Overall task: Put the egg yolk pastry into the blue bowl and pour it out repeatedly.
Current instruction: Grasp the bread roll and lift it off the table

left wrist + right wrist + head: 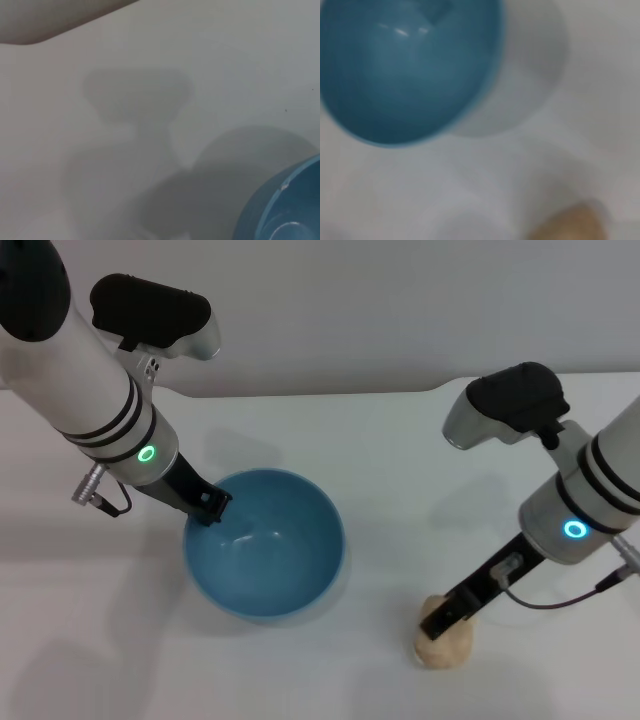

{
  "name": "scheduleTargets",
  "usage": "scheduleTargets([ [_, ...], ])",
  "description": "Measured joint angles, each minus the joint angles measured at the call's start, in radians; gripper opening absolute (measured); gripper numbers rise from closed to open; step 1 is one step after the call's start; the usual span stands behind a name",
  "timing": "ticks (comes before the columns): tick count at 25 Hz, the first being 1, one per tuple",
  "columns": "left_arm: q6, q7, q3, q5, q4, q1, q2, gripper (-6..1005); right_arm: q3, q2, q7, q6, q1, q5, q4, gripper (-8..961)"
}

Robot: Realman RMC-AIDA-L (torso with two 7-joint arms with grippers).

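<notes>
Both arms are thick white cylinders, each banded with three thin black rings near the wrist and ending in a silver-grey collar with a glowing ring light: green on the left arm (147, 453), blue-cyan on the right arm (575, 530). Each carries a black-topped, silver-bodied camera housing on a bracket, left (155, 312) and right (510, 402), and a slim black gripper stem beyond the collar. A metal plug with a thin dark cable (98, 491) loops off the left wrist; a similar grey cable (560, 600) trails from the right.

A curved slice of the blue bowl (287, 210) (rim and inside) sits on the white table (225, 60).
</notes>
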Motion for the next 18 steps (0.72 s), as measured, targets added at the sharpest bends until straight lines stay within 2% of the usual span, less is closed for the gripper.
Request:
scheduleTargets([
  [5, 0.000, 0.000, 0.000, 0.000, 0.000, -0.002, 0.000, 17, -0.001, -0.001, 0.027, 0.021, 0.009, -0.074, -0.009, 620],
  [11, -0.001, 0.000, 0.000, -0.005, 0.000, -0.003, -0.001, 19, -0.022, 0.005, 0.027, -0.030, 0.014, -0.064, 0.014, 619],
  [18, -0.002, -0.001, 0.004, -0.006, 0.000, -0.004, -0.004, 20, -0.119, 0.008, 0.027, -0.124, 0.061, -0.016, 0.138, 594],
])
